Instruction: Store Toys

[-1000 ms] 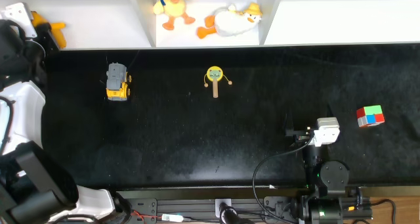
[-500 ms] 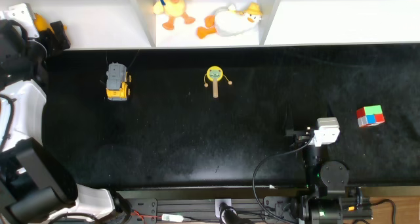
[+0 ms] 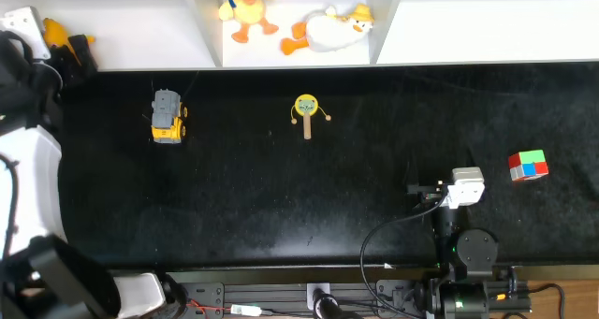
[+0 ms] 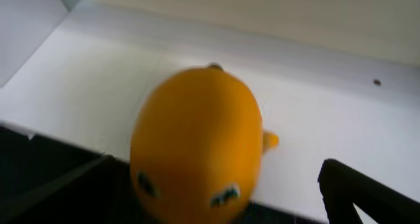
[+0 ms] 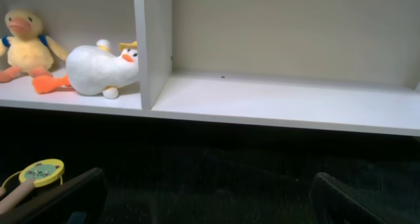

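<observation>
The left pincer [image 4: 213, 168] is at the left box [image 4: 328, 112] of the white shelf [image 3: 487, 29]. The round orange toy [image 4: 197, 145] sits between its fingers. The fingers stand wide, with a gap on each side of the toy, so the toy does not look squeezed. The toy seems to be close to the front edge of the shelf floor, next to the dark worktop [image 3: 281, 197].

I think the job now is to leave the toy in this box. To do it well, the toy should sit a bit deeper in, so it cannot roll off. Then the pincer should pull straight back and not bump the toy or the side wall.

The middle box [image 3: 267, 57] holds a yellow duck [image 3: 246, 8] and a white duck [image 3: 328, 29] lying on its side. On the worktop are a toy truck [image 3: 167, 116], a small rattle drum [image 3: 306, 113] and a colour cube [image 3: 528, 166]. The right pincer [image 5: 207, 191] is held well above the worktop, fingers wide, holding nothing
</observation>
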Controlling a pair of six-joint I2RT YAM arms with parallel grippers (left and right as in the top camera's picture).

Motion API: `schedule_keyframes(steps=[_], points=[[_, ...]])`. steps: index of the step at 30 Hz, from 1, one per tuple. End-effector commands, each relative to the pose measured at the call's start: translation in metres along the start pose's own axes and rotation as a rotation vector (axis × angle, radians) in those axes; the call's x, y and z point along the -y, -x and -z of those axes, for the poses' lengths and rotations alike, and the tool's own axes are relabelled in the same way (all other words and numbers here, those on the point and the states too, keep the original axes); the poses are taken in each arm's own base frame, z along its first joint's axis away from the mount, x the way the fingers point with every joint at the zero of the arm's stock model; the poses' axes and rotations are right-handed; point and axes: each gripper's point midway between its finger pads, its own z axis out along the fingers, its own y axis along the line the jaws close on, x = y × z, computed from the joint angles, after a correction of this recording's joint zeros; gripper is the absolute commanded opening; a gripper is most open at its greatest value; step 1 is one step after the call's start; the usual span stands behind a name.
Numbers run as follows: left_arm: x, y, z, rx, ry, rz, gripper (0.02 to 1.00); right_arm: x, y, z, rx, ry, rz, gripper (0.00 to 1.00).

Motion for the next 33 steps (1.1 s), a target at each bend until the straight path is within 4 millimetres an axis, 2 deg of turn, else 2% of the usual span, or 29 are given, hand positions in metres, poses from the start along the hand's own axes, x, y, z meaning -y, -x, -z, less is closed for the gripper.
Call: schedule_keyframes(steps=[1,5,11,14,17,19,23,33], points=[[0.007,-0.001,0.031,-0.014,0.004,-0.007,0.998,0.002,-0.003,0.0,0.0,-0.009,-0.004,0.996],[0.017,-0.038,0.053,-0.042,-0.013,-0.003,0.998,0.002,-0.003,0.0,0.0,-0.009,-0.004,0.996],[0.049,-0.101,0.09,-0.075,-0.071,0.062,0.998,0.002,-0.003,0.0,0.0,-0.009,-0.004,0.998],[0.064,-0.136,0.096,-0.116,-0.103,0.1,0.998,0.002,-0.003,0.0,0.0,-0.009,-0.004,0.996],[0.079,-0.167,0.092,-0.171,-0.138,0.104,0.998,0.002,-0.003,0.0,0.0,-0.009,-0.004,0.996],[0.092,-0.176,0.082,-0.189,-0.167,0.08,0.998,0.002,-0.003,0.0,0.0,-0.009,-0.004,0.996],[0.107,-0.172,0.065,-0.163,-0.204,0.061,0.998,0.002,-0.003,0.0,0.0,-0.009,-0.004,0.996],[0.128,-0.188,0.019,-0.179,-0.245,0.006,0.998,0.002,-0.003,0.0,0.0,-0.009,-0.004,0.996]])
